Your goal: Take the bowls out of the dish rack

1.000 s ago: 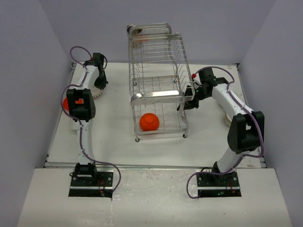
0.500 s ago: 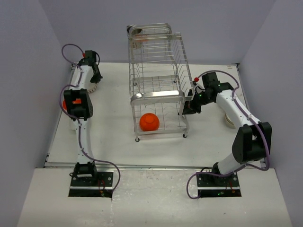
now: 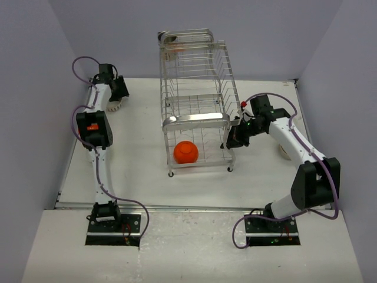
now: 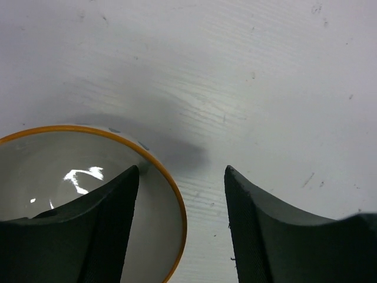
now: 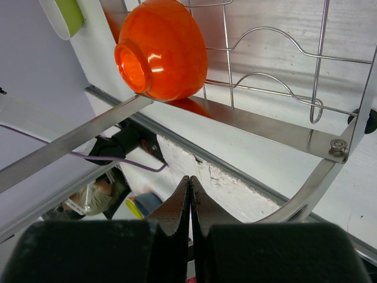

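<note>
Left hand (image 4: 182,171) parted, orange-rimmed bowl (image 4: 59,159) mouth up

The desk (image 3: 141,153) is white and flat. Up close it has faint lines and a few tiny dark specks. A thin metal strip (image 3: 194,207) runs along its near edge. Nearer than that lies a pale cream board (image 3: 188,247). Plain light purple walls stand on the left (image 3: 29,88), on the far side (image 3: 265,35) and on the right (image 3: 353,88). The right wrist camera shows a green and white thing (image 5: 66,15) in its top left corner, but it is cut off, so I cannot tell what it is.
</note>
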`<state>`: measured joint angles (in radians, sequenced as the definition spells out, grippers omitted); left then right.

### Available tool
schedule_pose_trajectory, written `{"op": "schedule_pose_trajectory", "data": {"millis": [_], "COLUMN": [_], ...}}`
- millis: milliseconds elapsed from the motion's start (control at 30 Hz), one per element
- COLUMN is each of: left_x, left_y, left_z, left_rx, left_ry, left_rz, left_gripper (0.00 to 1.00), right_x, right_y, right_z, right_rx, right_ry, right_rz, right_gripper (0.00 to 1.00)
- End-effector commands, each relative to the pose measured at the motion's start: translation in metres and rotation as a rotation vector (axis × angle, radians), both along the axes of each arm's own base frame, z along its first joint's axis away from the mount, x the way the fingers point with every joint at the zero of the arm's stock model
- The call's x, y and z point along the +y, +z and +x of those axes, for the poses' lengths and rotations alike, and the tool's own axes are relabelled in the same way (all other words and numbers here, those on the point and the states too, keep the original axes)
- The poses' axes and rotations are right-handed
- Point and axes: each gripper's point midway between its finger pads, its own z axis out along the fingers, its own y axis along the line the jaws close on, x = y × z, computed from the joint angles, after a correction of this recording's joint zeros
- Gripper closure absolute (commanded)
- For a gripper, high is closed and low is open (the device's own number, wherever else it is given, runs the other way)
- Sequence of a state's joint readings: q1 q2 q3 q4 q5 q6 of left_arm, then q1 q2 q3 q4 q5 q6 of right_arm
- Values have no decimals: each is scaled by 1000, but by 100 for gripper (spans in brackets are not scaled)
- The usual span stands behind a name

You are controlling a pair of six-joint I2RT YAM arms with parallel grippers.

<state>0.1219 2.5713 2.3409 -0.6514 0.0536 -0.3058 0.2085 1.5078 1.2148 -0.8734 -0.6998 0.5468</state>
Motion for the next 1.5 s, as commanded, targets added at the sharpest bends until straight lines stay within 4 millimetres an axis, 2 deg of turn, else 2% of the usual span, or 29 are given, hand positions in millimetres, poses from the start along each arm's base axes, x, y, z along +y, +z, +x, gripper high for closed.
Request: {"op": "schedule_pose_trajectory", "data": {"millis": [0, 67, 100, 133, 167, 233, 267, 300, 333, 367, 433, 467, 500, 533, 567, 600, 633, 667, 733, 767, 833, 867, 967, 1200, 1467], "left_x": [-16, -16, -16, -17, -17, -22, -25, -30, -34, -38, -51, -56, -69, -75, -90, -96, -102, -115, -126, -138, -149, -157, -178, -202, -226], "left_y": [44, 62, 86, 89, 117, 129, 156, 157, 173, 178, 172, 188, 173, 167, 159, 155, 165, 142, 149, 131, 128, 117, 115, 113, 99], "left_z": [13, 12, 11, 6, 2, -10, -17, -25, -36, -43, -66, -77, -93, -106, -128, -140, -154, -178, -197, -215, -232, -244, -262, -282, -296], "left_rx": [-121, -151, -187, -184, -225, -222, -258, -245, -248, -241, -174, -188, -134, -97, -47, -16, -23, 51, 26, 87, 109, 149, 166, 211, 309], "left_ry": [-50, -42, -31, -23, -19, -15, -8, -12, -8, -4, -16, -13, -43, -48, -76, -86, -83, -98, -113, -123, -141, -142, -184, -227, -287], "left_rz": [-58, -63, -65, -70, -70, -91, -109, -129, -140, -161, -192, -202, -246, -272, -344, -377, -408, -464, -488, -520, -544, -556, -528, -530, -519], "left_gripper": [38, 37, 37, 36, 36, 34, 34, 34, 34, 34, 36, 38, 42, 56, 64, 83, 94, 100, 100, 100, 100, 100, 100, 100, 100], "right_x": [6, 7, 7, 8, 9, 8, 9, 10, 10, 10, 11, 11, 12, 14, 15, 17, 20, 22, 27, 29, 33, 36, 36, 40, 45], "right_y": [18, 22, 22, 22, 21, 19, 14, 12, 8, 4, -1, -3, -12, -13, -20, -21, -22, -27, -25, -25, -25, -24, -25, -29, -24], "right_z": [-1, 2, 2, 5, 6, 10, 12, 15, 19, 22, 29, 32, 35, 40, 43, 49, 50, 53, 59, 61, 65, 66, 71, 75, 80], "right_rx": [-46, -50, -48, -39, -36, -42, -37, -41, -49, -45, -49, -49, -28, -38, -23, -31, -24, -5, -11, -10, -3, -1, -6, -2, -9], "right_ry": [3, 8, 14, 21, 32, 40, 54, 61, 75, 77, 85, 89, 91, 95, 96, 97, 101, 105, 106, 109, 121, 130, 135, 139, 123], "right_rz": [46, 51, 51, 48, 42, 10, -5, -14, -33, -41, -47, -50, -51, -44, -46, -40, -21, -13, 11, 23, 52, 67, 65, 83, 113], "right_gripper": [100, 100, 100, 100, 100, 100, 100, 100, 100, 100, 100, 100, 100, 100, 100, 100, 100, 100, 100, 100, 100, 100, 100, 100, 100]}}
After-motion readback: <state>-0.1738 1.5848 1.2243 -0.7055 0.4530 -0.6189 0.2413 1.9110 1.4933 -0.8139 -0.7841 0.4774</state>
